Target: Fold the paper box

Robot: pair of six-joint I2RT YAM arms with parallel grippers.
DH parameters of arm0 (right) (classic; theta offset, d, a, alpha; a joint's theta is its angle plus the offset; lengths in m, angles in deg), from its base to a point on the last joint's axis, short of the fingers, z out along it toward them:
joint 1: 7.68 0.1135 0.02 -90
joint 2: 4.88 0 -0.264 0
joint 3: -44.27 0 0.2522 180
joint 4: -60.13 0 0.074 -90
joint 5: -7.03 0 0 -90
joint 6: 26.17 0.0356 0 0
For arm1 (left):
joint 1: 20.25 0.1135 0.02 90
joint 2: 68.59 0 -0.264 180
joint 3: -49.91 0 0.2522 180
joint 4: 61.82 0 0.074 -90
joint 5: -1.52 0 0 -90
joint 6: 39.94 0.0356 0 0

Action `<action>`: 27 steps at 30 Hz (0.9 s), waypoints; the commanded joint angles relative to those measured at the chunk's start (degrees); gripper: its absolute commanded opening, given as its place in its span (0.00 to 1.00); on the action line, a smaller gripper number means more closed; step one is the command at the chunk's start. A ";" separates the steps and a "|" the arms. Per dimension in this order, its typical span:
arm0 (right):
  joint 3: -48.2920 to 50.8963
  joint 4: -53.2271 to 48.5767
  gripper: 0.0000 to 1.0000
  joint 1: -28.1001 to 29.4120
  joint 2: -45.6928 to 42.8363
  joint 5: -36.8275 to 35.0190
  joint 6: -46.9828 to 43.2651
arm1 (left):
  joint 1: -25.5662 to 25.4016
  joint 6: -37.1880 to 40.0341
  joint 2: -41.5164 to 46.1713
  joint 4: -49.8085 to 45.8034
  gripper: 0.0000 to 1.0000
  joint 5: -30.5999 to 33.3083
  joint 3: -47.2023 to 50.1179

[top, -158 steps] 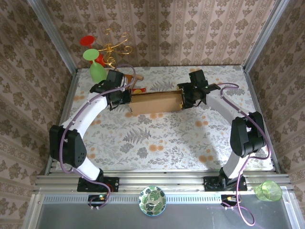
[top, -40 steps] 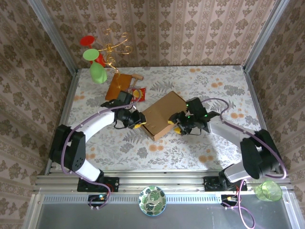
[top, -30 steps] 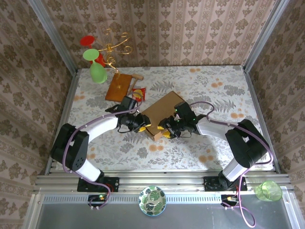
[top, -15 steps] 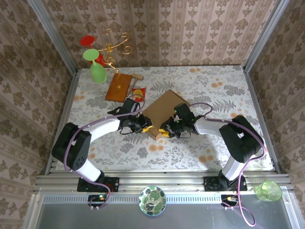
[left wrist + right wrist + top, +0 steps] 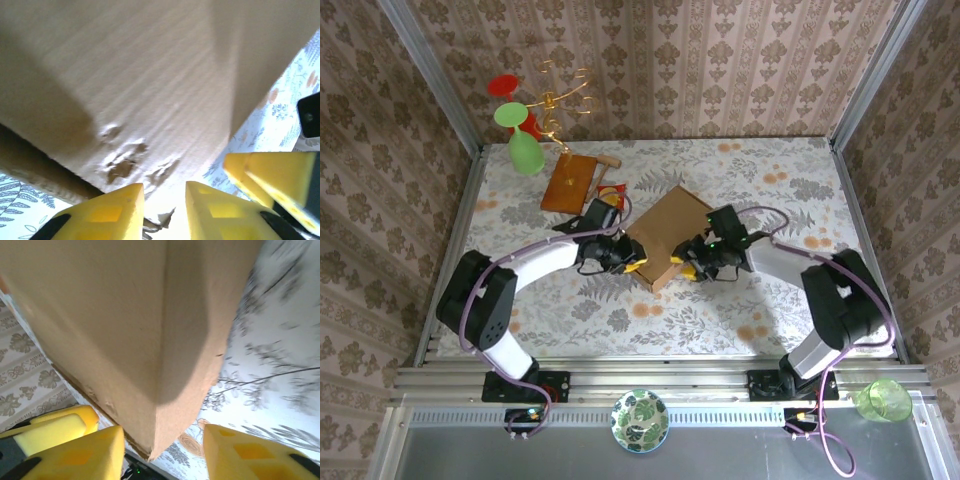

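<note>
On the desk [image 5: 760,300], the paper box [image 5: 667,232] pokes its near corner between left gripper [image 5: 630,265] and right gripper [image 5: 689,268], both parted, empty.

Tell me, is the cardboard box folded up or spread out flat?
Folded up: the paper box shows a closed top, and side walls meet at a corner.

The left arm [image 5: 535,262] and right arm [image 5: 782,262] wear white curved shells between bulky black joints, a purple cable [image 5: 756,209] looping along each. Yellow wedge-shaped pads [image 5: 107,212] tip the left hand [image 5: 632,264] and right hand [image 5: 688,268].
</note>
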 commanded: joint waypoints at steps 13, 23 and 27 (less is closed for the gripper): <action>-10.84 -29.33 1.00 -11.25 -33.19 -49.04 -29.23 | 13.76 14.10 31.11 -10.54 1.00 30.62 -2.55; 19.50 13.31 1.00 -11.61 -35.62 -63.88 -58.55 | 18.44 45.72 46.46 8.12 1.00 65.52 24.56; 23.65 23.41 1.00 -11.98 -28.36 -55.48 -60.77 | 26.01 50.35 44.64 16.49 1.00 53.09 33.13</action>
